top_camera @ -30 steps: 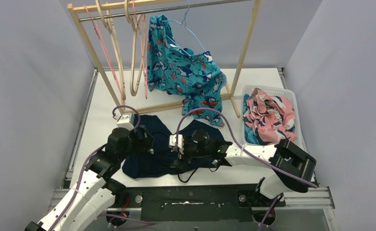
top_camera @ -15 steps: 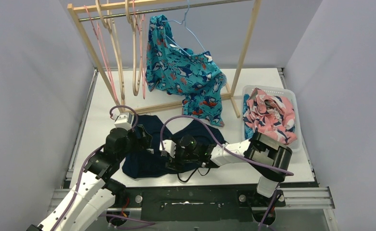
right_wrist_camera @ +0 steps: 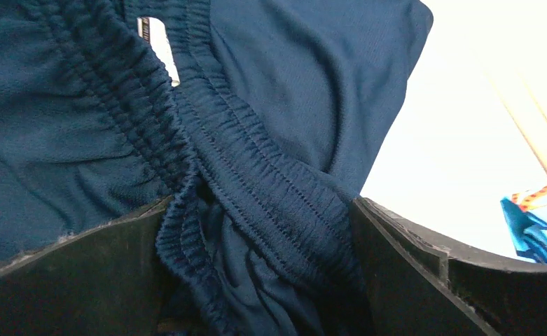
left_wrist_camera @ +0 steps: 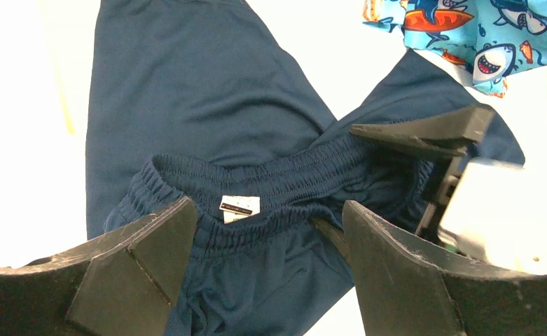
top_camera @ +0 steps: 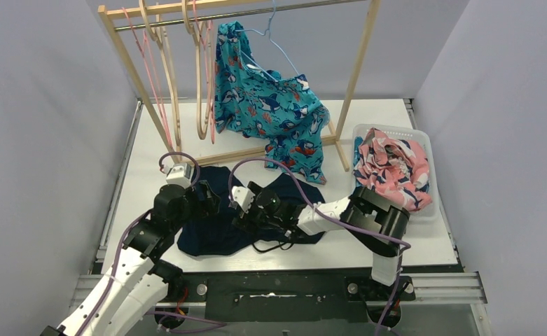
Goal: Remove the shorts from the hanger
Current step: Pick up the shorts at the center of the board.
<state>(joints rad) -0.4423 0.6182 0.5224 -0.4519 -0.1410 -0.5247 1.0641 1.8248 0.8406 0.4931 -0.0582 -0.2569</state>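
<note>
I have the white table [top_camera: 410, 245] in view, with the wooden rack [top_camera: 364, 56] at its far side. The teal shark shorts [top_camera: 270, 112] hang bunched from the blue hanger [top_camera: 284, 54] on the rack's rail. The dark navy shorts [top_camera: 221, 183] lie flat on the table in front of the rack. Their long axis runs left to right, with the waistband across the middle and the legs spread to the left and right. On the right, the basket [top_camera: 428, 150] holds the pink floral shorts [top_camera: 393, 168]. My left gripper [left_wrist_camera: 267, 224] hovers over the waistband, fingers spread wide and gripping nothing. My right gripper [right_wrist_camera: 260, 210] is down at the waistband, fingers spread with the gathered elastic bunched between them. The small white label [left_wrist_camera: 239, 207] faces up inside the waistband.
</note>
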